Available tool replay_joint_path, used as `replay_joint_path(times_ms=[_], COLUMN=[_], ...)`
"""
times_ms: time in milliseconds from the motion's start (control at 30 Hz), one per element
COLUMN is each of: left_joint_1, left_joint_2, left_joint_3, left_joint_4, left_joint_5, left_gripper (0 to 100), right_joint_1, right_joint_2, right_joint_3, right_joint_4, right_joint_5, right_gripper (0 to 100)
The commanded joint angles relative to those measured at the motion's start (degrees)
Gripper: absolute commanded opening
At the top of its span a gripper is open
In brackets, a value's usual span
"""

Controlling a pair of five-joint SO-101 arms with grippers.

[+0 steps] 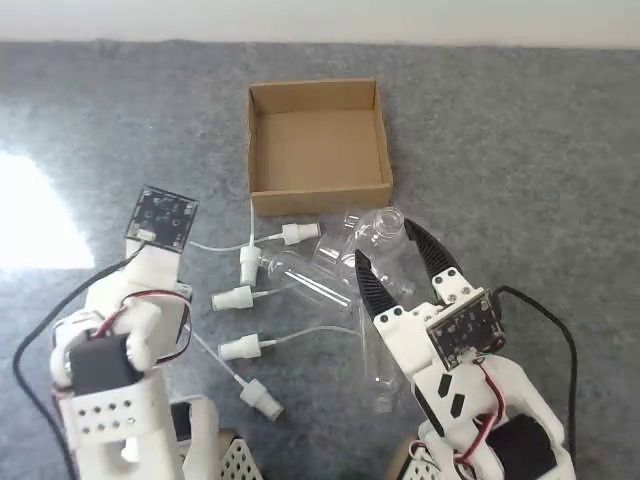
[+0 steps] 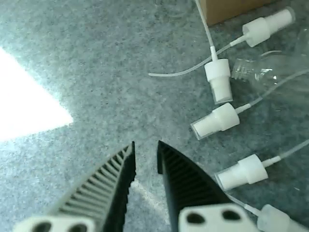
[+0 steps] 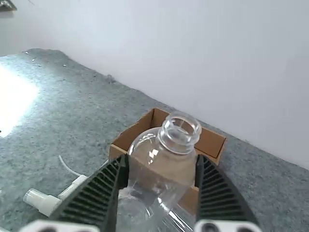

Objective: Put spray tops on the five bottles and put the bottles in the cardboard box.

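From above, you are looking at the cardboard box standing open at the far side of the grey table, its brown floor showing from wall to wall. Just in front of it, clear bottles are lying on their sides, and five white spray tops with thin tubes are lying loose to their left, between the two arms. Your right gripper is reaching into this cluster with its fingers closed on one clear bottle, whose open neck is pointing toward the box's near right corner. Your left arm is hovering left of the tops, with its wrist camera covering the fingers. In the left wrist view, your left gripper is hanging over bare table with its fingers only a narrow gap apart and gripping nothing; several spray tops are lying loose nearby, one just beside a bottle neck, and a corner of the box is showing beyond them. In the right wrist view, your right gripper is clasping the clear bottle by its body, both fingers pressing on its sides, the open neck tilting up and the box sitting behind it, brown showing through the plastic. One spray top is lying on the table beside the fingers.
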Motion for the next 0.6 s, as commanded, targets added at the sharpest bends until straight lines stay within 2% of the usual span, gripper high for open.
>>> replay_joint_path(times_ms=[0,267,367,567], left_joint_1=[3.08,13.63,14.59,14.51], left_joint_2=[3.96,13.19,16.18,23.03], left_joint_3=[1.45,6.2,5.93,7.96], left_joint_4=[-1.23,-7.12,-8.53,-16.35], left_joint_5=[-0.53,-0.26,1.05,2.2], left_gripper=[15,14,14,14], right_joint_1=[0.75,0.84,0.84,0.84], right_joint_2=[0.04,0.04,0.04,0.04], right_joint_3=[-0.44,-0.44,-0.44,-0.44], right_joint_4=[-1.45,-1.45,-1.45,-1.45], right_joint_5=[-0.7,-0.7,-0.7,-0.7], right_gripper=[10.2,10.2,10.2,10.2])
